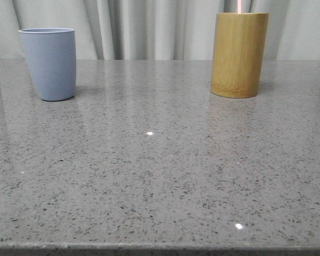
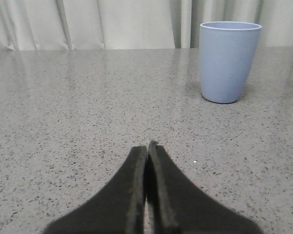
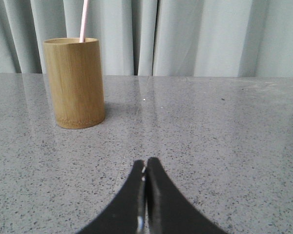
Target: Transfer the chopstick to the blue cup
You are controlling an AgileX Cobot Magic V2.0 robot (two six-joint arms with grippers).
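Observation:
The blue cup (image 1: 49, 63) stands upright at the back left of the table, and it shows again as the blue cup (image 2: 228, 61) in the left wrist view. A pale pink chopstick (image 1: 240, 6) sticks up out of a tan bamboo cylinder (image 1: 239, 54) at the back right; the right wrist view shows the chopstick (image 3: 83, 20) rising from the cylinder (image 3: 75, 82). My left gripper (image 2: 147, 146) is shut with nothing in it, low over the table and well short of the blue cup. My right gripper (image 3: 146, 163) is shut and empty, short of the cylinder. Neither gripper appears in the front view.
A grey speckled stone table (image 1: 160, 176) carries both containers. Pale pleated curtains (image 1: 149, 26) hang close behind its far edge. The table's near edge runs along the bottom of the front view.

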